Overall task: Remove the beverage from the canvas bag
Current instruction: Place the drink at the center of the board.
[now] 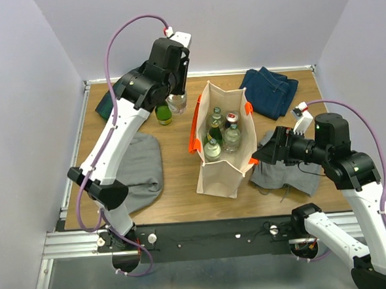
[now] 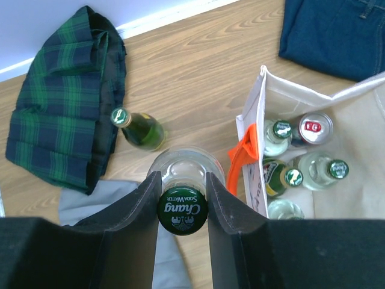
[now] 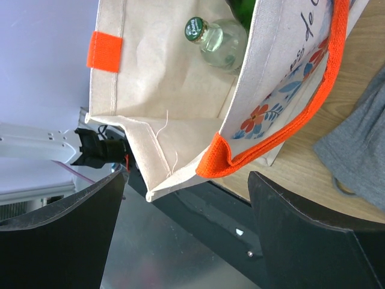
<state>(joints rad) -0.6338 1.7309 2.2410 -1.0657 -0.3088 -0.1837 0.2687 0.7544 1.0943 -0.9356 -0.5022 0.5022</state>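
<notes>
Your left gripper [image 2: 182, 180] fills the bottom of the left wrist view, clamped on the green cap of a clear bottle [image 2: 182, 211]. That bottle is already outside the canvas bag [image 2: 361, 120], just left of it. A green bottle [image 2: 141, 129] stands near it, farther from the bag.

In the right wrist view, your right gripper [image 3: 187, 174] stands spread. The bag's orange-trimmed rim passes between its fingers but is not pinched.

From above, more bottles and a can [image 1: 231, 118] sit inside the bag. The held bottle is lifted off the table [image 1: 179, 184].

Gripped by its cap alone, it could slip, or swing into the green bottle. The bag is unheld and could tip.
</notes>
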